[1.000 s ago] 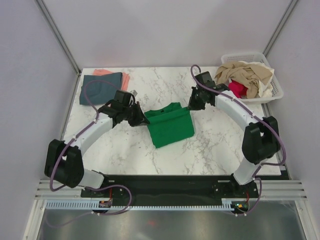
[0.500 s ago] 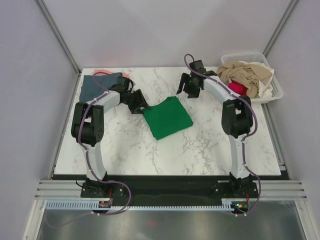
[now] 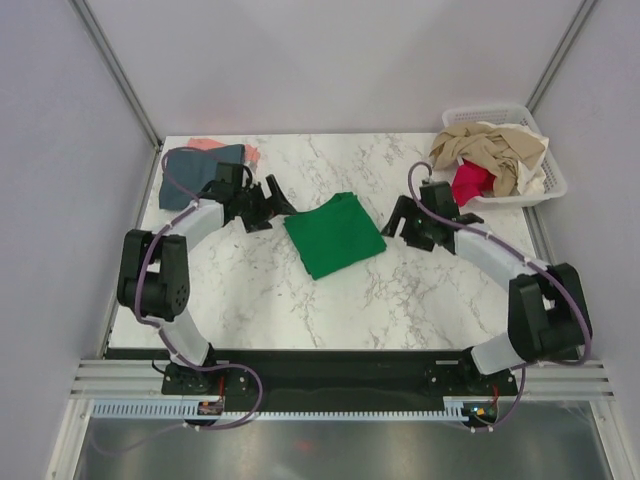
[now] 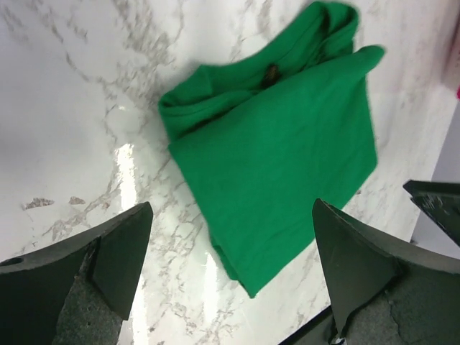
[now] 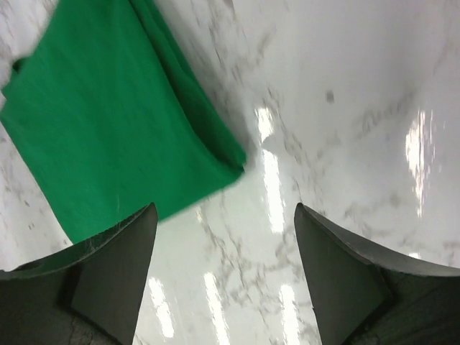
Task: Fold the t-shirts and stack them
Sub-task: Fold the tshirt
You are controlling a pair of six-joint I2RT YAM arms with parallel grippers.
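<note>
At the worktop [image 3: 420, 300] centre lies a folded green t-shirt [image 3: 335, 236], left end effector [image 3: 277, 202] wide open at ten o'clock, right end effector [image 3: 398, 226] wide open at three.

Bright green t-shirt [image 3: 335, 236]; table [image 3: 250, 300] white marble, grey veins; basket [image 3: 556, 184] white.

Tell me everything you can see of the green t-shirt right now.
The green t-shirt is bright, plain soft cloth, folded into a compact, roughly rectangular packet lying flat and skewed near the middle of the marble table. Its top face is smooth; layered folds bunch along one edge. Only the table touches it: the left gripper and right gripper stand open on either side, clear of it.
</note>
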